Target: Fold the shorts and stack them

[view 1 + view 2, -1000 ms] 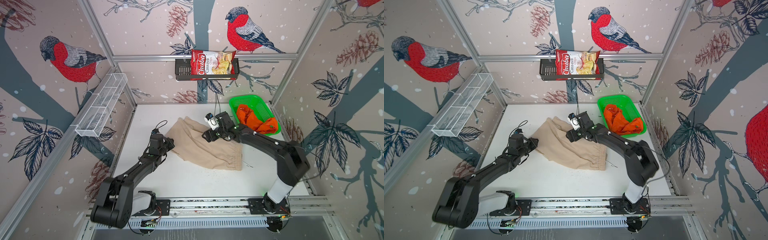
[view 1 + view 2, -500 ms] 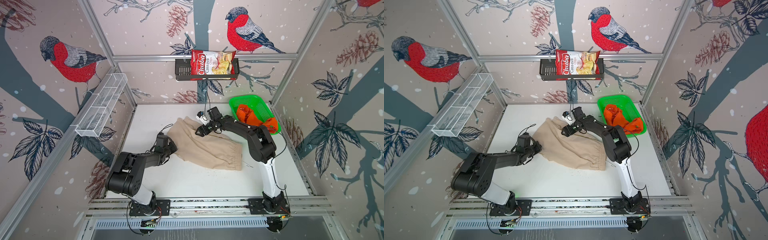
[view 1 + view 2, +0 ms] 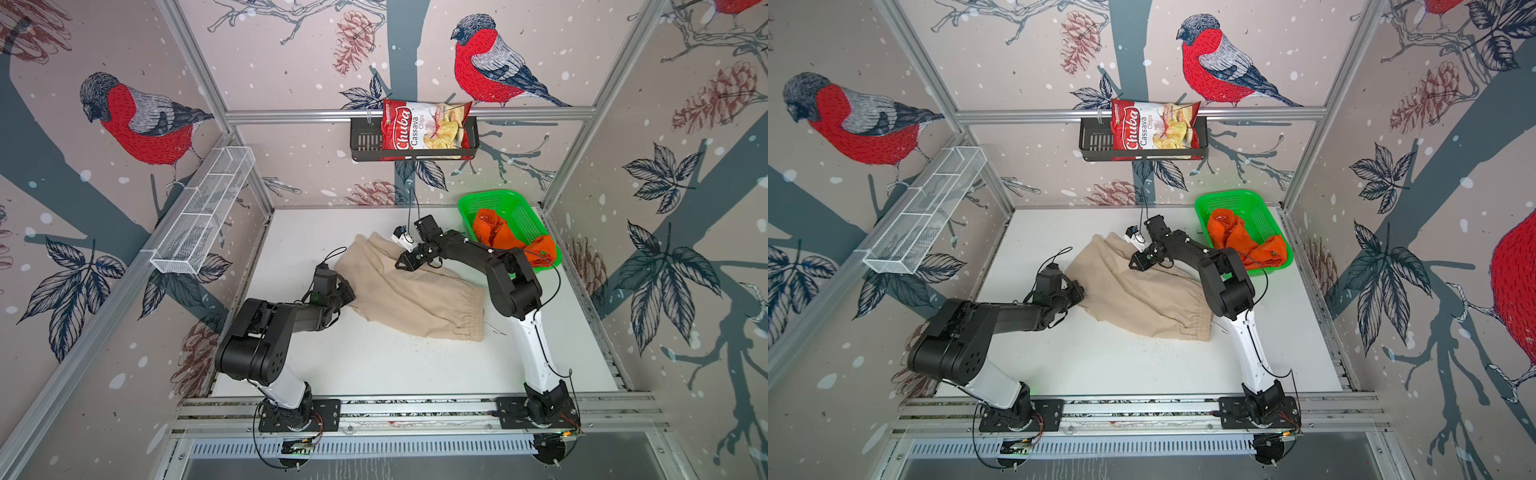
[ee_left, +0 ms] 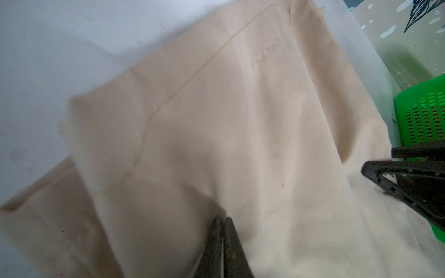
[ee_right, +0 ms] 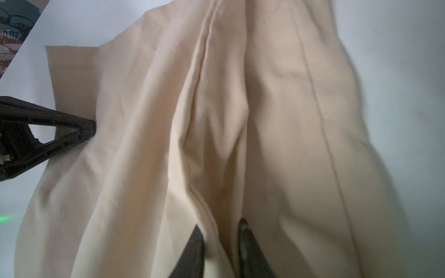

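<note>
- The beige cloth shorts point(image 3: 411, 291) lie spread out in the middle of the white table point(image 3: 374, 365). The gathered waistband is toward the near right and the legs point far left. They are rumpled, with no finished fold that I can make out.
- The bright orange cloth shorts point(image 3: 494, 228) sit bunched in the green plastic mesh basket point(image 3: 525, 218) at the far right, with one part draped over its near rim.
- Judging from this, the task is in its early part. The beige pair is only now being gripped for a fold, the orange pair is untouched, and nothing is stacked.
- The left arm lies low from its near-left base, its forearm close to the table. The left gripper point(image 3: 349, 291) is at the left edge of the beige pair, its fingers pressed together and apparently pinching the cloth there.
- The right arm rises from the near right and bends at a raised elbow in front of the basket, then reaches left. The right gripper point(image 5: 220, 223) is at the far edge of the beige pair, its jaws narrow with a ridge of cloth between them.
</note>
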Motion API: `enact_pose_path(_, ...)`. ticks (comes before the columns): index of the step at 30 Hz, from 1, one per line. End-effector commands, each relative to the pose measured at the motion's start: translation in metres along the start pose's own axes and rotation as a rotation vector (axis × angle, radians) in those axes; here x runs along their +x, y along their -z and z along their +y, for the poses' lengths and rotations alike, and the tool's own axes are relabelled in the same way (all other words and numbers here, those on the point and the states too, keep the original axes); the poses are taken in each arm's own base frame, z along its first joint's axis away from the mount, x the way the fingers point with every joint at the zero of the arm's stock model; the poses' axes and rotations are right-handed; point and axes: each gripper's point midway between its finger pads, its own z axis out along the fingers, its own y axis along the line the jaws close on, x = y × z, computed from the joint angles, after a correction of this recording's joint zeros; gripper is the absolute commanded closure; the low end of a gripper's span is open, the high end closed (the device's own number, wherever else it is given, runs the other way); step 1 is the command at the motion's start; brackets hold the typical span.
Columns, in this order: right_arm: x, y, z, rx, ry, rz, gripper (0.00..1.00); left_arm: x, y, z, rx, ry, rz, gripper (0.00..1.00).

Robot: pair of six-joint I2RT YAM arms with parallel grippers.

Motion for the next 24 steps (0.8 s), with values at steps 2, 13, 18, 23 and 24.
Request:
enact_pose_path(2, -0.024, 0.033, -0.018, 0.003, -0.075, -0.121, 0.93, 0.020, 0.001, 0.029, -0.116, 0.015, 0.065, 0.93)
enact_pose_path(13, -0.018, 0.016, -0.073, 0.055, -0.227, -0.066, 0.71, 0.021, 0.002, 0.028, -0.116, 0.019, 0.078, 0.87)
enact_pose_path(18, -0.029, 0.043, -0.071, 0.136, -0.222, -0.107, 0.42, -0.007, 0.014, 0.000, -0.056, -0.001, 0.033, 0.60)
enact_pose_path(23, -0.051, 0.108, -0.052, 0.247, -0.210, -0.223, 0.40, -0.055, 0.042, -0.048, 0.040, -0.053, -0.075, 0.58)
enact_pose_path(24, -0.053, 0.122, -0.043, 0.253, -0.211, -0.252, 0.40, -0.063, 0.047, -0.057, 0.059, -0.064, -0.091, 0.58)
